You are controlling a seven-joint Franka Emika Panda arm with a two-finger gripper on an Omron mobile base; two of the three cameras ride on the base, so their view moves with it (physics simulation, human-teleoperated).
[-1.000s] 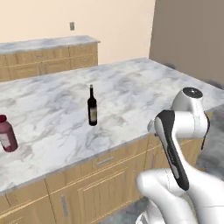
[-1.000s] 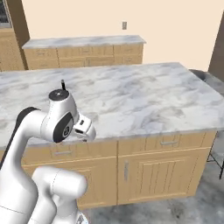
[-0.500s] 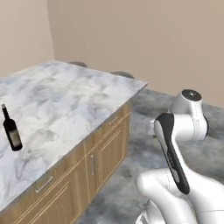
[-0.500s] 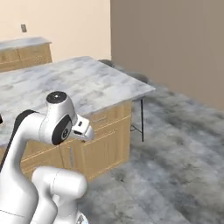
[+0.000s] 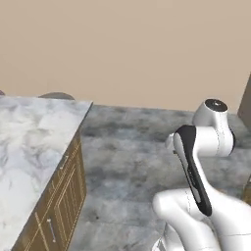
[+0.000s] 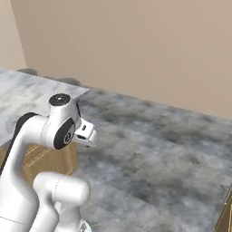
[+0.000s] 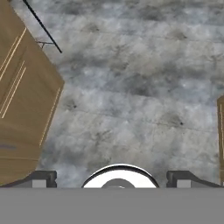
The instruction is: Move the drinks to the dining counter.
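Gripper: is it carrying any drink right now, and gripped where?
Nothing is held. In the hand view the gripper is open, with bare grey floor between its fingertips.

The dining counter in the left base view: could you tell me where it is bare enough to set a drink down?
The dining counter is bare marble across its whole visible corner, from the straight edge by the stool down to the cabinet fronts. Nothing crowds it there.
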